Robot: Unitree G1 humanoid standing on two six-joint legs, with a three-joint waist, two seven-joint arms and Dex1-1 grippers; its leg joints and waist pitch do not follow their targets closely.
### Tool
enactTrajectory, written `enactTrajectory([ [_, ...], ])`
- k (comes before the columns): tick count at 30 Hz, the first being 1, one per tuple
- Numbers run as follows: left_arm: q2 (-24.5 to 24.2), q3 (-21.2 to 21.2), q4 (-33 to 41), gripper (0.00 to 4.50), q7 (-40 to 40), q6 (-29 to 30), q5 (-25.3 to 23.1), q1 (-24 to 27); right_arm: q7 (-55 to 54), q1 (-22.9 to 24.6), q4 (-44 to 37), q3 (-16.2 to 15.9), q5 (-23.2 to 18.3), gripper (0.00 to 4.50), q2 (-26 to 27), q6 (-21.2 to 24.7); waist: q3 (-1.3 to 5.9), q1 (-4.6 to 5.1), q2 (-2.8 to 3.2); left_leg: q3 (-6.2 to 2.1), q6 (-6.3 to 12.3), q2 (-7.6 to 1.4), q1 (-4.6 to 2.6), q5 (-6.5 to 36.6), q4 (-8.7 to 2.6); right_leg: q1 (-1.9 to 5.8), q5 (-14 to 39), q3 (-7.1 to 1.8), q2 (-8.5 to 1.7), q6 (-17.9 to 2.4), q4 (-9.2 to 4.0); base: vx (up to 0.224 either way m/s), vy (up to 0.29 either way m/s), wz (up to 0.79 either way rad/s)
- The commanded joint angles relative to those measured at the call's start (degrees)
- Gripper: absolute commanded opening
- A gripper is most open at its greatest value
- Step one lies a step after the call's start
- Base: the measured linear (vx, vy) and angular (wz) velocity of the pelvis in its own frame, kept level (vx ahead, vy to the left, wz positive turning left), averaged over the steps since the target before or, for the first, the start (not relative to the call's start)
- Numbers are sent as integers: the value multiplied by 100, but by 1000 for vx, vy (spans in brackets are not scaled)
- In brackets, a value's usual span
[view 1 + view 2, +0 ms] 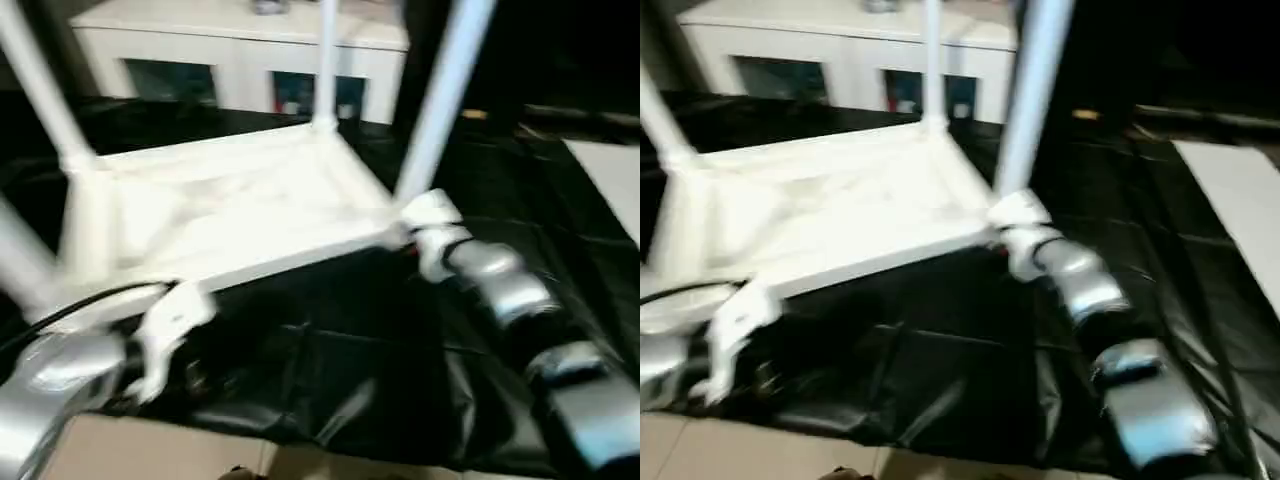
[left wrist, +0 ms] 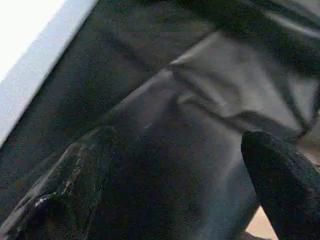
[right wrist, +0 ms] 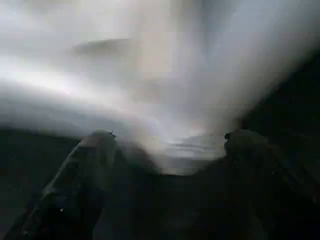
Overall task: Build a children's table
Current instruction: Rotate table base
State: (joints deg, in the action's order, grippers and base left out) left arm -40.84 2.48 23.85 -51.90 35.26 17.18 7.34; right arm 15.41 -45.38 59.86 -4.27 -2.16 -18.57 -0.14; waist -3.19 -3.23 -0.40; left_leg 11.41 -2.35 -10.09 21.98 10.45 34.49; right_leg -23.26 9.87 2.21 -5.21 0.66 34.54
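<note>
Tabletop [image 1: 215,215] lies upside down on the black-draped desk [image 1: 400,400], ribbed underside up. Legs stand upright in the corner sockets: one at the near right corner [image 1: 445,95], one at the far right [image 1: 325,60], one at the far left [image 1: 40,85], one at the near left.

Right gripper [image 3: 165,150] sits at the near right corner, jaws spread wide with the white leg base between them; contact cannot be told through the blur.

Left gripper [image 2: 175,180] hangs over the black cover near the tabletop's front edge, jaws wide apart, holding nothing.

White cabinet [image 1: 240,45] stands behind the desk.
</note>
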Motion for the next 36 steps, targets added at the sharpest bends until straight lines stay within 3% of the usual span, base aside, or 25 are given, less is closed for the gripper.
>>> enactTrajectory([
  [1,103,259,21,449,219,-305,-102,119,-788,-106,307,593,-355,397,-126,-273,314,38,41,-137,-408,-247,-242,2415,-478,57,2275,-163,-186,-878,-451,0,0,0],
  [6,917,1048,-468,449,880,-1366,30,556,-997,94,499,877,-487,397,-146,-862,334,92,-15,-136,-208,-217,-129,2415,-461,105,2296,-148,-211,-769,-474,0,0,0],
  [10,1199,1553,-725,449,769,-1883,340,980,50,493,4,991,-782,397,26,-1070,331,174,-55,-160,6,-231,-25,2277,-477,143,2368,-143,-216,-709,-487,0,0,0],
  [11,1276,1810,-903,449,665,-2041,491,1108,537,789,-428,892,-825,397,82,-1099,356,173,-46,-161,34,-237,-64,2270,-471,121,2314,-138,-196,-761,-480,0,0,0],
  [13,1290,1868,-944,449,646,-2073,520,1128,642,862,-538,864,-838,397,93,-1101,356,166,-44,-153,68,-263,-71,2184,-481,106,2020,-154,-168,-872,-454,0,0,0],
  [15,1341,2159,-1113,449,524,-2216,686,1189,1204,1383,-1413,611,-991,397,55,-994,350,132,-33,-133,88,-274,-100,2170,-484,94,1875,-162,-161,-968,-441,0,0,0],
  [17,1389,2359,-1188,450,459,-2266,858,1216,1714,1821,-2192,404,-1285,413,-3,-785,317,104,10,-141,60,-292,-123,2342,-510,80,2004,-172,-159,-906,-460,0,0,0],
  [18,1412,2515,-1229,450,417,-2267,1002,1222,2082,2162,-2830,204,-1534,413,-101,-579,314,91,0,-148,39,-298,-147,2496,-528,82,2114,-175,-151,-846,-479,0,0,0],
  [19,1412,2515,-1229,450,417,-2267,1002,1222,2082,2162,-2830,204,-1534,423,-101,-579,292,99,23,-157,14,-289,-149,2577,-545,80,2166,-173,-130,-824,-492,0,0,0],
  [21,1390,2674,-1322,450,368,-2310,1231,1278,2672,2558,-3573,22,-1896,433,-210,-210,282,69,8,-174,-40,-302,-162,2756,-569,78,2261,-184,-134,-774,-508,0,0,0],
  [22,1390,2674,-1322,450,368,-2310,1231,1278,2672,2558,-3573,22,-1896,442,-210,-210,279,74,5,-187,-80,-306,-157,2873,-578,70,2430,-183,-153,-749,-524,0,0,0],
  [23,1362,2778,-1410,450,314,-2352,1344,1316,2887,2701,-3821,-31,-1932,442,-249,-102,245,80,43,-196,-113,-297,-159,2951,-594,52,2533,-182,-152,-730,-542,0,0,0],
  [25,1344,2842,-1470,450,277,-2382,1414,1341,3011,2777,-3948,-46,-1931,442,-263,-47,245,91,12,-201,-170,-291,-177,3065,-588,43,2767,-183,-163,-650,-580,0,0,0],
  [26,1283,3208,-1745,450,188,-2472,1595,1375,3282,2996,-4409,-155,-1995,442,-334,220,204,107,33,-214,-209,-274,-183,3214,-595,16,3045,-178,-158,-568,-623,0,0,0],
  [32,1028,3891,-2376,450,125,-2555,1881,1250,3320,3138,-4981,-315,-2088,442,-442,619,164,135,31,-304,-278,-255,-202,3463,-599,-14,3745,-147,-189,-291,-707,0,0,0],
  [36,876,3945,-2570,450,163,-2639,1865,1119,3320,3129,-5028,-306,-1996,442,-428,656,101,163,67,-359,-347,-250,-304,4009,-621,-51,3926,-33,-147,-249,-803,-27,7,-3],
])
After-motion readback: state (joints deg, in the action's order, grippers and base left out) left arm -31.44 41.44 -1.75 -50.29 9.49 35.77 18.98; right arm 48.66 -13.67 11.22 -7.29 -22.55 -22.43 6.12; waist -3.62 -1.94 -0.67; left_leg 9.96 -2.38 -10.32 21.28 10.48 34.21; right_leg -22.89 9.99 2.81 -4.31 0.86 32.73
